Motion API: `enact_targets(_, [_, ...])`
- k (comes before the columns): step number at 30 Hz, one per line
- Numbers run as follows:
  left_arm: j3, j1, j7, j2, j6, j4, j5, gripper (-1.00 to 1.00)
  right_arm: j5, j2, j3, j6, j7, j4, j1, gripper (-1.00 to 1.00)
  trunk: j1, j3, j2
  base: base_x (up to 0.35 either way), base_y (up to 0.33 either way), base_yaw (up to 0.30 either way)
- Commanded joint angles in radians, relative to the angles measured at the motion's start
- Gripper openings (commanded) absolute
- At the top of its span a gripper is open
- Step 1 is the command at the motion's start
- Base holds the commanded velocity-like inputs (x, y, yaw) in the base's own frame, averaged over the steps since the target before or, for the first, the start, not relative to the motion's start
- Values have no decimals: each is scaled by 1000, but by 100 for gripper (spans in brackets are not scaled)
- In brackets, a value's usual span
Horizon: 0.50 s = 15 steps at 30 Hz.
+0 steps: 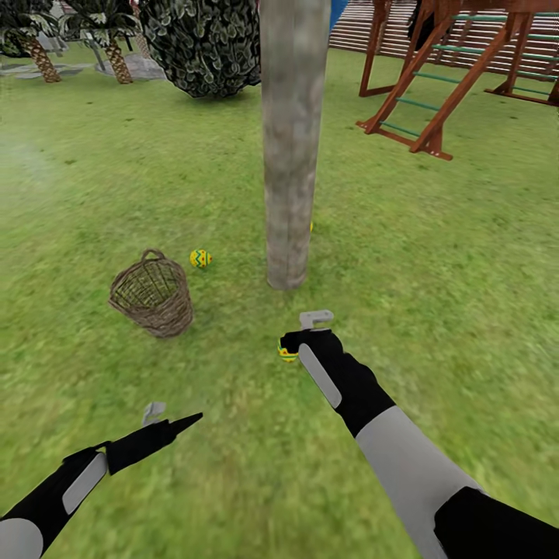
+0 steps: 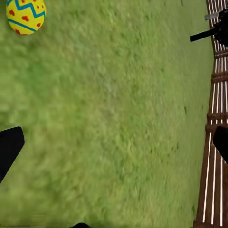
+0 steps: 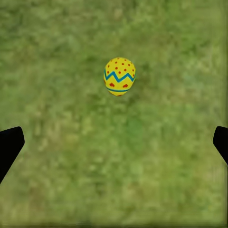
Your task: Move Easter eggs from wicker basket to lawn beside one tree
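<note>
Now the right gripper [image 1: 304, 335] is hovering wide open over an Easter egg [image 3: 119, 76] lying free on the lawn [image 1: 435, 256] near the tree [image 1: 290, 155]; lifting straight up avoids nudging it. Beyond, the wicker basket [image 1: 153, 294] is standing beside another egg [image 1: 200, 258].

Basket [image 1: 153, 293] left of tree [image 1: 289, 147] (egg [image 1: 200, 258] between)

Three dotted eggs [image 1: 200, 258] [image 1: 287, 352] on lawn [image 1: 435, 256] near trunk [image 1: 291, 155], beside tilted basket [image 1: 153, 295]
</note>
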Motion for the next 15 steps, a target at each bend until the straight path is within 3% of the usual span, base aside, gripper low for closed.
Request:
enact_targets(1, [-7,-1,20,0,9,0,10,100,-10,0,2,2,-10,2,1,100,-4,4,7,0,0,0])
enact_targets(5, [-14,-1,91,-3,9,6,10,100,-9,0,2,-5,-8,35,7,100,-19,23,35,0,0,0])
enact_targets(11, [-29,-1,213,-25,-49,98,-5,100,-7,-9,2,-187,-2,209,14,100,-42,52,77,0,0,0])
enact_targets(15, [-37,-1,261,-35,-63,121,-13,100,-6,-26,2,-255,0,321,15,100,-58,71,105,0,0,0])
